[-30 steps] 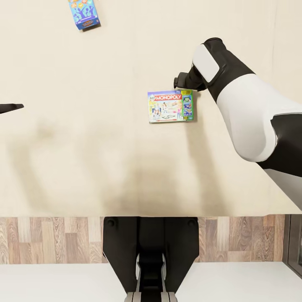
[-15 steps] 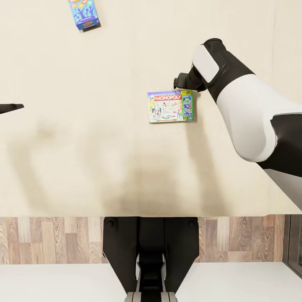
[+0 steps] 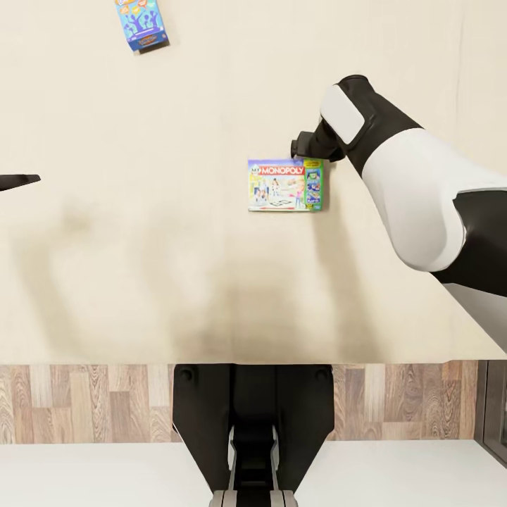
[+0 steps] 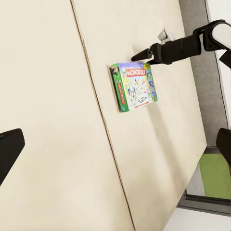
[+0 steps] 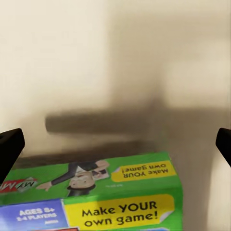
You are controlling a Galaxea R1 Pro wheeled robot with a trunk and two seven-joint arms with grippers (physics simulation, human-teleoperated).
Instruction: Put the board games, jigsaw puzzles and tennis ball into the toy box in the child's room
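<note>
Pickup of the first bed game is the step I judge I'm on: the Monopoly box (image 3: 286, 184) lies flat on the bed (image 3: 141, 282), right of centre in my head view. My right gripper (image 3: 301, 146) hangs at its 1 o'clock corner, fingers spread wide, gripping nothing. Next I must lower and straddle that edge. The teal-blue box (image 3: 141, 24) waits at 11 o'clock.

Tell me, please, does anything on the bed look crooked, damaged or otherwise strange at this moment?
Nothing looks damaged. The Monopoly box lies flat and square on the bed. The small blue game box further away lies slightly turned. The right gripper hangs by the Monopoly box's far edge.
</note>
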